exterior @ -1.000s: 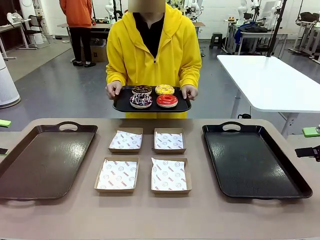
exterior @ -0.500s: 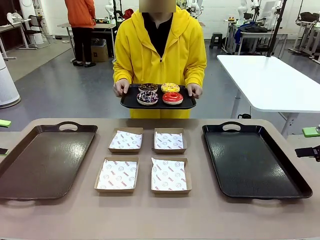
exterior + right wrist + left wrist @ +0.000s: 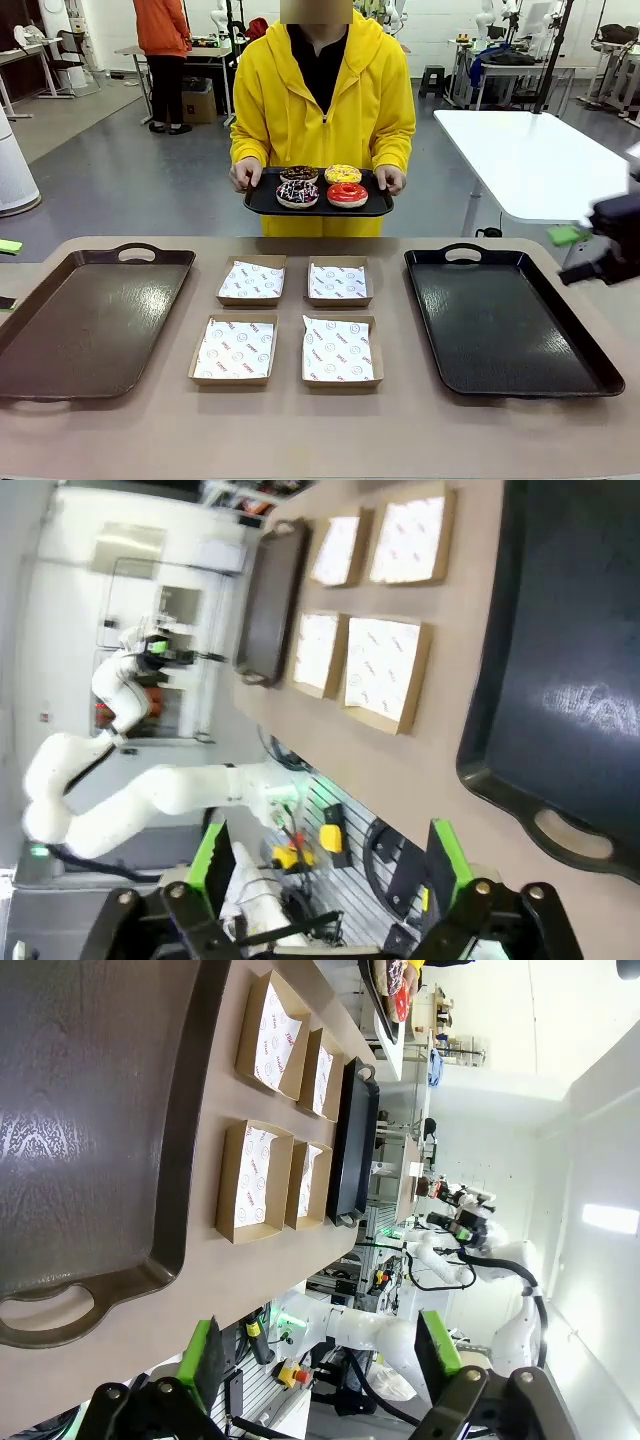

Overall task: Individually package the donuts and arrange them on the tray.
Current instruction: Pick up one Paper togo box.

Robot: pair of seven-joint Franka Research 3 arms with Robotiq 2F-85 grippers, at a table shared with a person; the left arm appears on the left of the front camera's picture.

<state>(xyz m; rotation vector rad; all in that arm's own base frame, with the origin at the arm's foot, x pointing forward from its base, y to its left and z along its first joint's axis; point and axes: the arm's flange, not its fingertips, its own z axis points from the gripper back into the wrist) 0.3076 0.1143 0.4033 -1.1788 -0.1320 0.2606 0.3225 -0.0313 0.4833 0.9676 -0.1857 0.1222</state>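
The black, green-padded right gripper (image 3: pixel 583 254) is smeared by blur and partly cut off at the front view's right edge.

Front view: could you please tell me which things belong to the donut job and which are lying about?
Job: four iced ring donuts; four paper-lined brown cardboard boxes; large black tray; large brown tray.
Lying about: white background table; white floor cylinder.

red-glazed donut (image 3: pixel 347 194), yellow-iced donut (image 3: pixel 342 173), pink-white drizzled donut (image 3: pixel 296 193), yellow hoodie (image 3: pixel 372 110), dark-brown tray (image 3: pixel 80 320), black tray (image 3: pixel 500 320)
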